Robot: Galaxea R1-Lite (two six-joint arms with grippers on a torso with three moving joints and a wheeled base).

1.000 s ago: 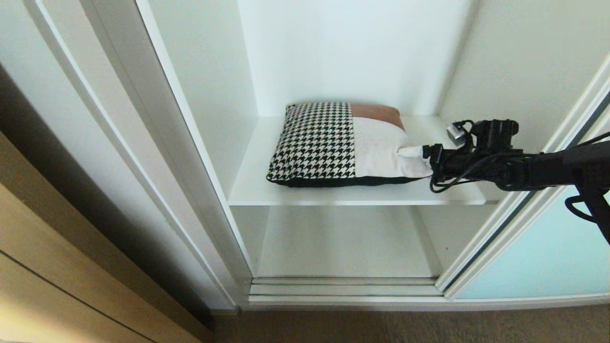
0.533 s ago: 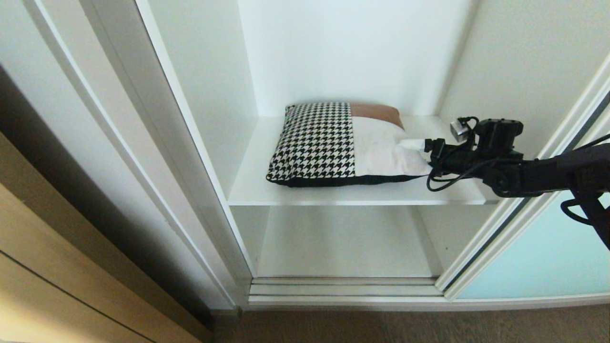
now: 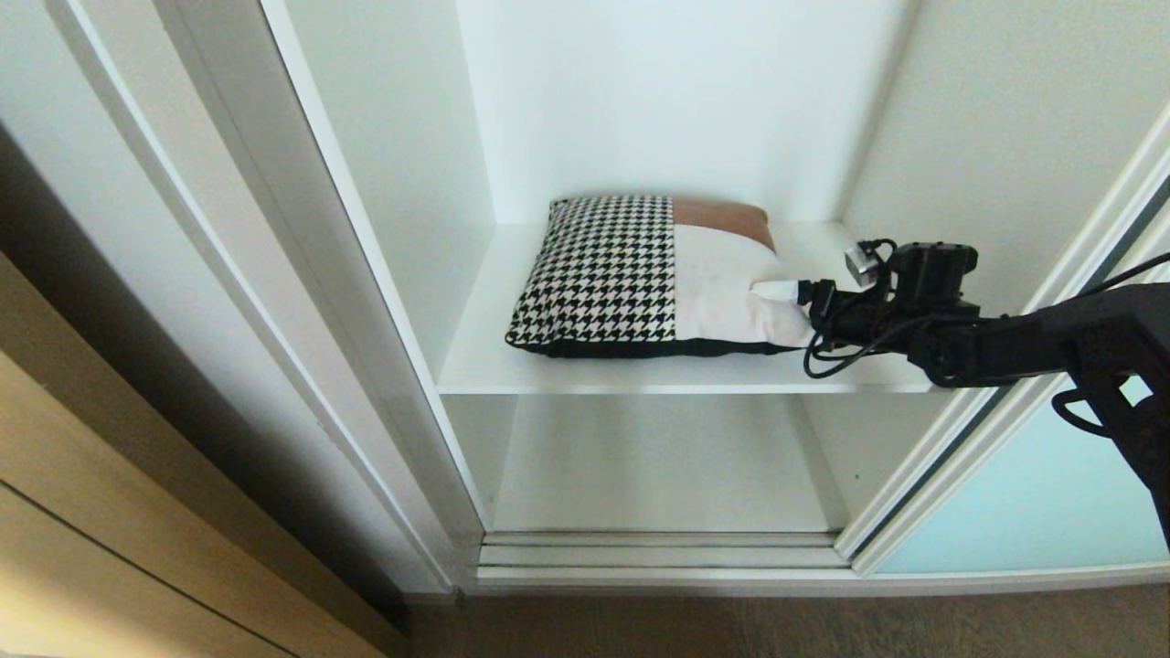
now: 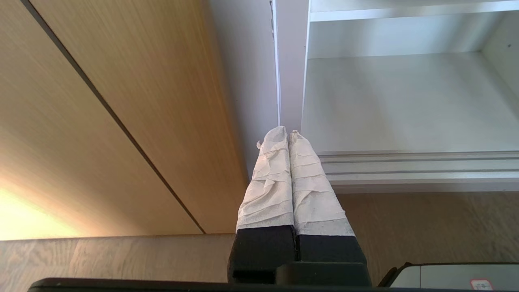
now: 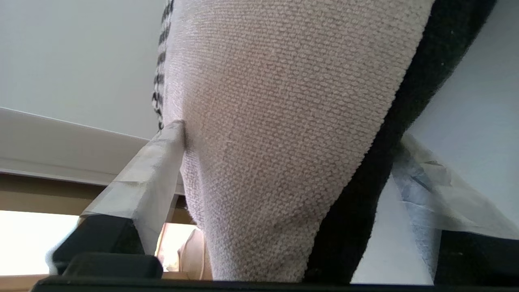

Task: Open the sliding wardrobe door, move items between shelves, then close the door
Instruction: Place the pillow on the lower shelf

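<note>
The cushion (image 3: 640,274), houndstooth on one half with brown and cream patches on the other, lies flat on the upper white shelf (image 3: 695,373) of the wardrobe. My right gripper (image 3: 781,302) reaches in from the right and stands open around the cushion's near right corner. In the right wrist view the cream weave (image 5: 284,81) fills the space between the taped fingers (image 5: 154,174), and one fingertip dents the fabric. The sliding wardrobe door (image 3: 1033,493) of pale blue-green glass is slid to the right. My left gripper (image 4: 288,134) is shut and empty, low by the wardrobe's left post.
Below the cushion's shelf is a bare white lower shelf (image 3: 658,466), also in the left wrist view (image 4: 405,101). The door track (image 3: 658,553) runs along the wardrobe's foot. A light wood panel (image 3: 137,548) stands at the left, and the white side wall (image 3: 1005,119) is close behind the right arm.
My right gripper has pushed a little to the left, further onto the cushion's corner, and the cushion has slid slightly left on the shelf. The left arm has not moved.
</note>
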